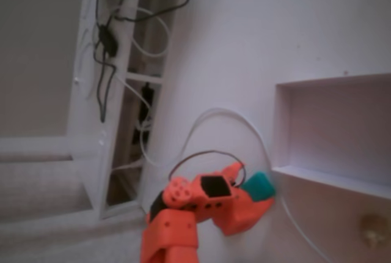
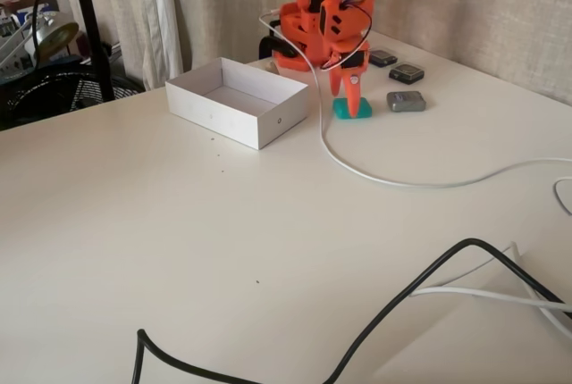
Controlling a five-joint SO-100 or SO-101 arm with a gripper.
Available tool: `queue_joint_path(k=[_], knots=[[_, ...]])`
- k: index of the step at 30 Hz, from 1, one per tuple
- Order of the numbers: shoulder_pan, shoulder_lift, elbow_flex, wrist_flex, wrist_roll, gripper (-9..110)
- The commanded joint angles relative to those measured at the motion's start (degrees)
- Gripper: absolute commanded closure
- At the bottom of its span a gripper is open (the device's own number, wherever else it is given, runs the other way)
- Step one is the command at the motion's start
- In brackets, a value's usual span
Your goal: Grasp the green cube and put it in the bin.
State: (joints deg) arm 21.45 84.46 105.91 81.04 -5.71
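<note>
Teal-green cube [image 2: 347, 109], rounded corners, on table, orange gripper [image 2: 354, 96] jaws clamped on it; white bin [image 2: 268, 121] beside.

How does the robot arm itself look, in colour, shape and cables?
The arm is bright orange plastic with blocky segments and black motor blocks set into it. In a fixed view a round orange joint disc with small holes shows. Thin dark wires loop around its upper part. The gripper ends in narrow orange fingers tapering to a point.
</note>
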Motion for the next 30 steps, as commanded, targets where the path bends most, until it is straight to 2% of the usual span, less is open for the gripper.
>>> queue_joint_path(k=[1, 21, 24, 30], knots=[[-1.0, -0.2, -1.2, -2.1, -0.5, 65], [-5.0, -3.3, 2.2, -5.0, -1.3, 70], [-5.3, -3.3, 2.3, -5.2, -1.5, 73], [-6.0, -3.3, 2.7, -4.0, -2.5, 90]])
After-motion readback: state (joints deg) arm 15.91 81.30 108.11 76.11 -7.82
